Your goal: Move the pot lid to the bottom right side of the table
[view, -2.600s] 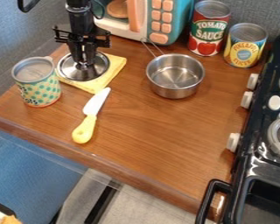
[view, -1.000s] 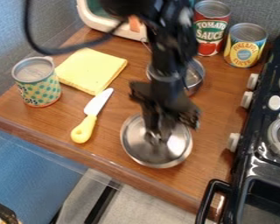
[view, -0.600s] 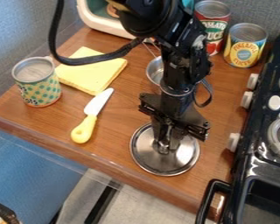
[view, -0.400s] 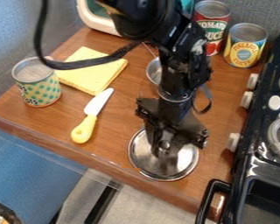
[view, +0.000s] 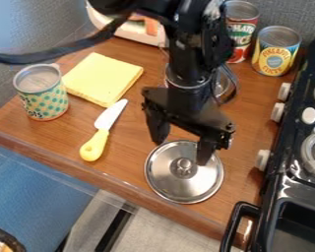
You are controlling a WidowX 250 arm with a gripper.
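Round, silver metal pot lid (view: 167,177) is lying flat, knob (view: 184,167) up, on the near right of the brown wooden tabletop (view: 130,142), close to the near edge; placing looks done, retreat the likely step. Black two-finger gripper (view: 180,153) is hanging over the lid's far side, jaws spread wide, holding nothing. Doing this well is meaning a slow, straight lift first, keeping the jaws wide so neither catches knob or rim, and leaving any sideways swing until they are clear, since a nudge could be sending the lid over the edge.
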